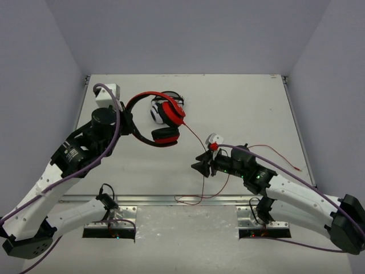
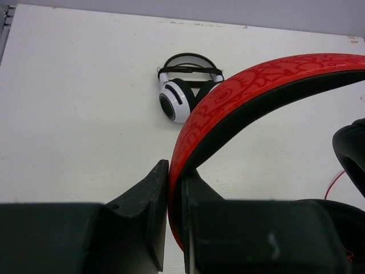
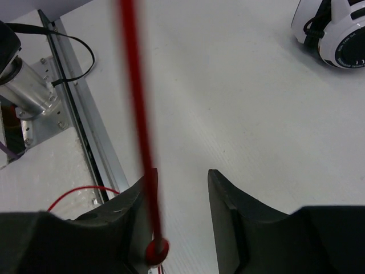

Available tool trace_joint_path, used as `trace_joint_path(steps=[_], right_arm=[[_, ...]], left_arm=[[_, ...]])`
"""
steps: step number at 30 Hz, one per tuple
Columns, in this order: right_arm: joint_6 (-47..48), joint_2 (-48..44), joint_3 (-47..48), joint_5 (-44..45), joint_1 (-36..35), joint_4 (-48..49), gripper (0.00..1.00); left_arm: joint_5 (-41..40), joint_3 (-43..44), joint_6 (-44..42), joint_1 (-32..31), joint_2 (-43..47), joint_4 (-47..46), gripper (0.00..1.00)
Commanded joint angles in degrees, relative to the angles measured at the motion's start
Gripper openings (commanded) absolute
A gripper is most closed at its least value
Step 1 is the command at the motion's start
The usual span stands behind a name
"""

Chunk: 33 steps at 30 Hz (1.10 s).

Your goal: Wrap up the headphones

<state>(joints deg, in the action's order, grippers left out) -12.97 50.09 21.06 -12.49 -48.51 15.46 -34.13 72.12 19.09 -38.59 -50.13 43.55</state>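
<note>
The red over-ear headphones (image 1: 157, 117), with a patterned red headband lined in black, hang tilted above the far left of the white table (image 1: 245, 108), ear cups lowest. Their thin red cable (image 1: 197, 135) runs taut towards the near edge, then loops slack.

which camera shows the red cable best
Top external: the cable runs from the red headphones past the right pincer to a loop at the table edge. Right wrist shows one blurred stretch; left wrist only a sliver.

headphones (image 2: 245, 94): glossy embossed red plastic | table (image 2: 74, 103): matt white, smooth | rail (image 3: 82, 114): probably bare metal
</note>
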Motion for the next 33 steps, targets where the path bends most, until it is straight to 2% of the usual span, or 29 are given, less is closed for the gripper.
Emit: trace_joint_path(steps=[1, 3, 6, 7, 9, 11, 13, 16, 17, 18, 23, 27, 33], right_arm=[[-1.44, 2.64, 0.30, -2.10, 0.17, 6.41, 0.42], [-1.44, 4.83, 0.30, -1.75, 0.52, 8.52, 0.38], [-2.14, 5.99, 0.13, -1.92, 1.40, 9.14, 0.25], [-2.75, 5.82, -0.14, -1.92, 1.66, 9.41, 0.24], [-3.55, 4.94, -0.93, -1.75, 1.67, 9.15, 0.23], [-5.22, 2.57, -2.95, -1.75, 1.75, 9.06, 0.26], [-6.62, 0.03, -5.66, -2.01, 1.75, 9.84, 0.26], [-7.33, -1.57, -7.87, -2.19, 1.67, 10.20, 0.10], [-7.42, -2.09, -7.88, -1.93, 1.67, 9.77, 0.01], [-7.33, -2.18, -7.61, -1.57, 1.75, 9.33, 0.01], [-4.09, -4.37, -3.58, 1.67, 1.67, -1.38, 0.01], [1.35, -7.18, 5.62, 13.59, 1.75, -18.04, 0.01], [9.62, -9.04, 20.58, 25.48, 1.75, -31.01, 0.01]], left_arm=[[2.05, 2.94, 2.00, 0.27, 1.44, -7.78, 0.00], [2.31, 3.20, 2.26, 0.27, 1.79, -7.78, 0.00], [0.30, 3.82, 2.35, 0.27, 1.70, -6.64, 0.00], [-0.67, 4.52, 2.35, 0.27, 1.35, -6.20, 0.00], [-4.88, 5.22, 3.05, 0.27, 1.00, -4.36, 0.01], [-8.39, 5.67, 3.93, 0.27, 0.91, -3.56, 0.01], [-9.37, 5.40, 4.55, 0.27, 0.91, -3.73, 0.00], [-8.94, 4.70, 4.81, 0.27, 0.65, -4.96, 0.00], [-8.33, 4.00, 4.81, 0.27, 0.56, -5.23, 0.00], [-8.15, 3.65, 4.81, 0.27, 0.47, -5.84, 0.00], [-11.04, 0.23, 2.63, 0.27, -0.14, -8.90, 0.00], [-7.62, -9.16, -9.13, 0.27, -0.93, -16.03, 0.00], [7.75, -18.57, -21.52, 0.18, -4.61, -21.31, 0.00]])
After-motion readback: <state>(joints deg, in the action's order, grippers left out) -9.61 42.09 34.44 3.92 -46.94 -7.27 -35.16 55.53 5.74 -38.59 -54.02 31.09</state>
